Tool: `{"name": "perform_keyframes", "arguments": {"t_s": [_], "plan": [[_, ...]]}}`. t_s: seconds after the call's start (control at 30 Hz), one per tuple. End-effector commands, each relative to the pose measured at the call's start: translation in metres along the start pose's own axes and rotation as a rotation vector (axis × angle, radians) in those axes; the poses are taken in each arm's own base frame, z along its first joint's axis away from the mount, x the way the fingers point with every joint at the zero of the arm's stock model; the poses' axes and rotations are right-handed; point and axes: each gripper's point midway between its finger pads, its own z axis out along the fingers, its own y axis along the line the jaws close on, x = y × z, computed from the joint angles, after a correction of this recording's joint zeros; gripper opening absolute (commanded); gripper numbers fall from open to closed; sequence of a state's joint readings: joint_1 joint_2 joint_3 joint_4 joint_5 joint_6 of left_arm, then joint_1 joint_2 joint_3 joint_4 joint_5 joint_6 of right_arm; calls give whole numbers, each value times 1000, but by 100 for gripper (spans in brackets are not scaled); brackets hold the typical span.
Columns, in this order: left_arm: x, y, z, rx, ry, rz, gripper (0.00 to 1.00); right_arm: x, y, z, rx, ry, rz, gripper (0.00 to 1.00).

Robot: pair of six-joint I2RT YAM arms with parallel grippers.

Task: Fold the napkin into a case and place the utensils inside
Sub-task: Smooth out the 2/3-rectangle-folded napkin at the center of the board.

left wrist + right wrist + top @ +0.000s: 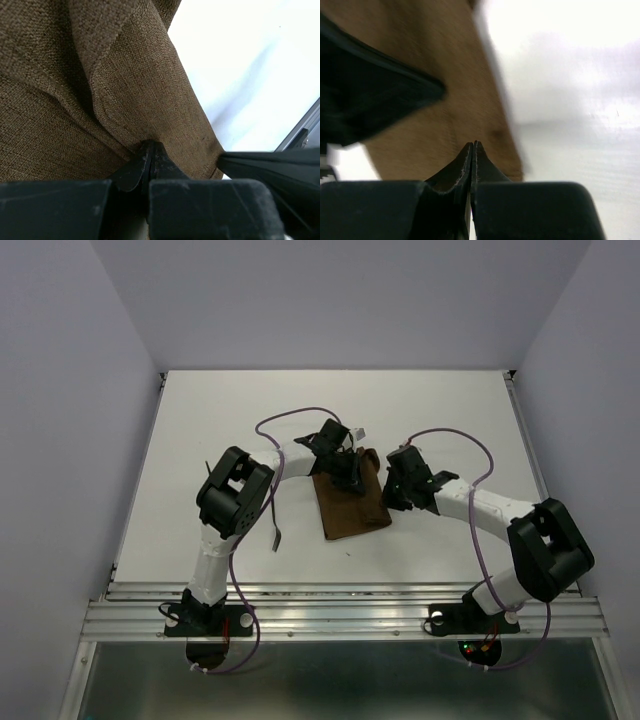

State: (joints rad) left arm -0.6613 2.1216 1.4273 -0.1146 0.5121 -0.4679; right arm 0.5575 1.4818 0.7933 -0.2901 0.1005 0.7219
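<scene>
Brown woven cloth fills most of my left wrist view: the plain dark brown fabric napkin (140,90), creased into overlapping layers with one fold running diagonally down toward my fingertips. My left pincer (151,147) is closed, its two black tips pressed together on a ridge of that cloth. To the right of the napkin's edge the white bench (250,60) shows bare and bright.

From above, the napkin (352,508) lies near the middle of the bench as a folded, roughly rectangular shape, longer front to back and slightly tilted. My left pincer (345,468) sits over its far end, touching the fabric. My right pincer (397,490) is just beside the napkin's right edge.

In the right wrist view my right pincer (472,146) is closed too, tips meeting with nothing between them. The napkin (460,100) appears blurred beyond them, and I cannot tell whether the tips touch it.

One thin dark metal utensil (275,530) lies on the bench to the left of the napkin, apart from it and close to my left arm. I cannot make out its head from this height.
</scene>
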Motion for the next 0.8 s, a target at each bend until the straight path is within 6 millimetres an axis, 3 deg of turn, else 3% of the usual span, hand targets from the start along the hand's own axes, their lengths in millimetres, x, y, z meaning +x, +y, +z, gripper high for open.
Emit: {"name": "perform_keyframes", "arguments": {"t_s": [0.0,0.1,0.37,0.6,0.7,0.77], "plan": [[18,20,5,-60,44,7,0,-62,37,-14,-59,-150,-23,1],[20,20,5,-58,47,10,0,-87,47,-4,-53,-174,-19,1],[21,19,4,-50,50,15,0,-113,49,29,-9,-172,-8,1],[22,19,3,-45,52,14,0,-87,23,74,104,-90,-10,1],[23,18,4,-43,55,13,0,-81,20,75,105,-73,-9,1],[23,18,4,-40,54,14,0,-86,24,64,90,-92,-5,1]]}}
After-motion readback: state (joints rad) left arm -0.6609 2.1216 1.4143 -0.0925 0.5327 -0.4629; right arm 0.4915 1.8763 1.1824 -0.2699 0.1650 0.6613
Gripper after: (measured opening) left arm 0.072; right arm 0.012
